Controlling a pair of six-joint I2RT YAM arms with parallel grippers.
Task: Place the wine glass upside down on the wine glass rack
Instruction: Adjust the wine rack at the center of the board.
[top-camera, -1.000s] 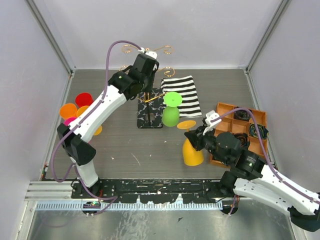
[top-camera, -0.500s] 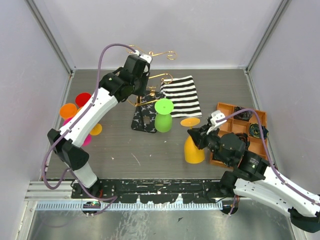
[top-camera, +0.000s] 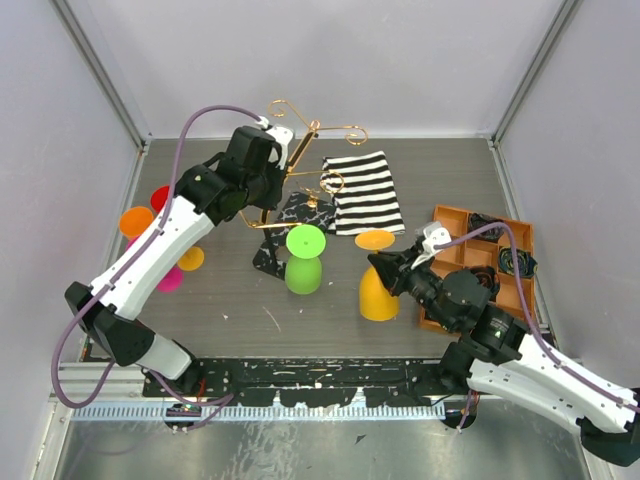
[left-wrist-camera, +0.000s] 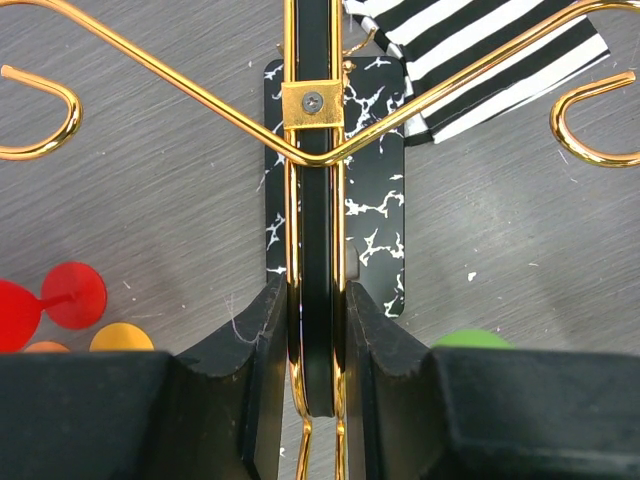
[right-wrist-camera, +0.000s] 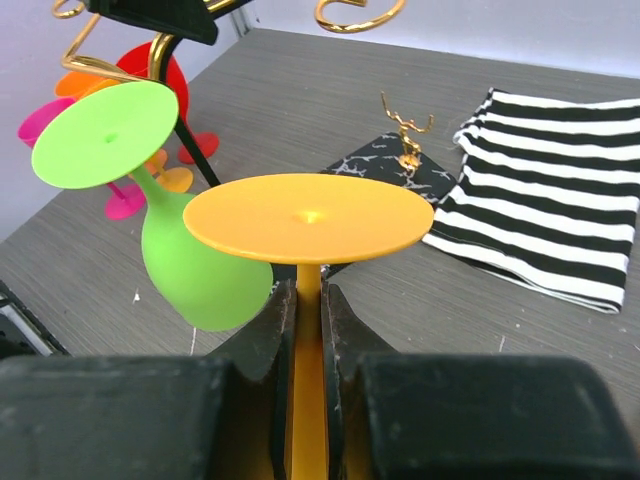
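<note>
Orange plastic wine glass (top-camera: 378, 295) is being held bowl-down by right jaws clamping its stem, ready for inverted hanging, near the gold wire rack (left-wrist-camera: 313, 103) with black marbled base, whose post left jaws are clamping, presumably to steady it.

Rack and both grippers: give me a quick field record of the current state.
rack: gold wire stand, black marbled base
left gripper: shut on the rack post
right gripper: shut on the orange glass stem
orange glass: upside down, foot up, not on the rack
green glass: upside down, tilted, by the rack; hung or not, cannot tell
cloth: striped, beside the rack base
</note>
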